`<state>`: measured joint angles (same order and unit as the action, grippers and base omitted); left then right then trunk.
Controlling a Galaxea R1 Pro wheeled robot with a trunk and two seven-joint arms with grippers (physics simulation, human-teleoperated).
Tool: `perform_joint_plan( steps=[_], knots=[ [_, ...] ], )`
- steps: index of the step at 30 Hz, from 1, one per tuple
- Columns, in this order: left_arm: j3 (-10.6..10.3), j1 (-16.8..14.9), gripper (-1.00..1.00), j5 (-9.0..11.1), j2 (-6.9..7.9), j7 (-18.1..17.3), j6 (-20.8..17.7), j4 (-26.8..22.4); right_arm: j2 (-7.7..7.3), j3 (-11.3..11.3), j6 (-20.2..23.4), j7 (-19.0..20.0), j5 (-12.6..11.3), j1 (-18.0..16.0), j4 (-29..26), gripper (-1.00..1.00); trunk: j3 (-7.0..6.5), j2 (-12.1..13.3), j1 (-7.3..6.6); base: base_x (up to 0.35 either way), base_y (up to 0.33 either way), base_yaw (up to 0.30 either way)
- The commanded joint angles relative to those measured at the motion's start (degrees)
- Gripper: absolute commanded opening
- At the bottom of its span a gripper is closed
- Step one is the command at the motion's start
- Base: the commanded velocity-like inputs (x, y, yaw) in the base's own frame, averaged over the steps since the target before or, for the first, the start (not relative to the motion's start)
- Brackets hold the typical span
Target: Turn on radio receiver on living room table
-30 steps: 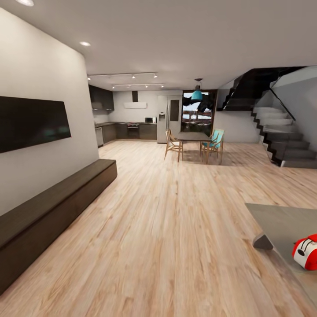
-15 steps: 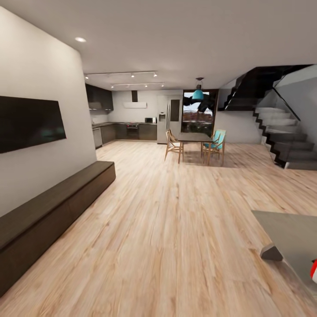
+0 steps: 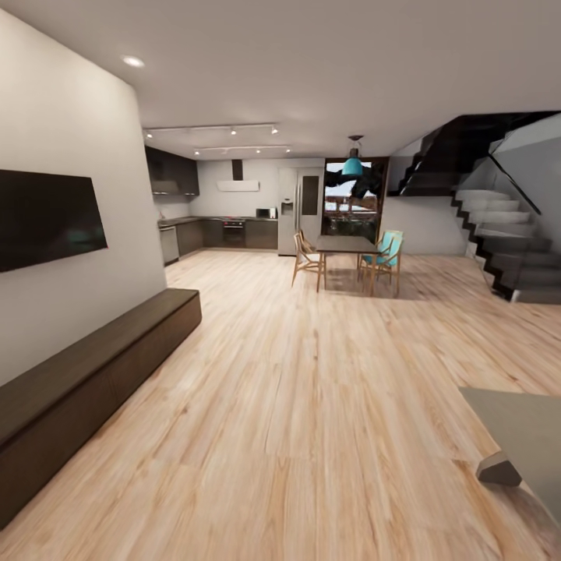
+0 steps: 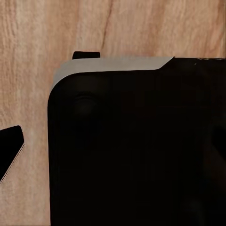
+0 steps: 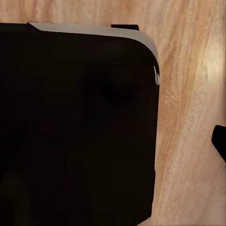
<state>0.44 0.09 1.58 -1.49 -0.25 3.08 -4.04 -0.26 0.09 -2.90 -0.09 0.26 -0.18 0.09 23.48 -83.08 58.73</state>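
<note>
None of the task looks done yet, as far as these views tell: no switch is being reached for, and the red radio receiver is out of the head view now, though earlier head views show it on the grey surface, just beyond the right edge of the present frame.

Nearest, both wrist views look down past a large black rounded housing with a pale grey edge (image 4: 113,63) onto the light wood plank floor (image 4: 28,56). A small dark tip (image 4: 10,143) pokes in at the left-middle of the left wrist view and another dark tip (image 5: 219,140) at the right-middle of the right wrist view; these may be parts of the fingers, but whether either pair is spread or pressed together cannot be told.

In the head view, the corner of the low glossy grey-taupe surface (image 3: 522,436) sits at the lower right of the frame, with one angular grey leg (image 3: 499,471) under it. At the lower left runs a long dark low bench (image 3: 86,382), below a black wall-mounted screen (image 3: 43,218) at the middle left.

Farther off, near the centre, stand a dark dining table (image 3: 344,245) with wooden and teal chairs (image 3: 387,257) and a teal pendant lamp (image 3: 352,165) above. A dark-cabinet kitchen (image 3: 226,230) fills the back, left of centre, and a dark staircase (image 3: 499,241) climbs at the upper right.

What remains, I judge, is everything: turning toward the grey surface, bringing the receiver back into view, approaching and pressing it on.
</note>
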Motion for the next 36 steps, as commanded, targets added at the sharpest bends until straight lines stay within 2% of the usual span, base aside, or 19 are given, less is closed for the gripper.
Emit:
perform_joint_plan(
  steps=[1,36],
  knots=[
    [0.0,0.0,1.0,0.0,0.0,0.0,0.0,0.0,0.0,0.0,0.0,0.0,0.0,0.0,0.0,1.0,0.0,0.0,0.0,0.323,0.0,0.0],
    [0.0,0.0,1.0,0.0,0.0,0.0,0.0,0.0,0.0,0.1,-1.0,0.0,0.0,0.0,0.0,1.0,0.0,0.0,0.0,0.323,0.0,0.0]
  ],
)
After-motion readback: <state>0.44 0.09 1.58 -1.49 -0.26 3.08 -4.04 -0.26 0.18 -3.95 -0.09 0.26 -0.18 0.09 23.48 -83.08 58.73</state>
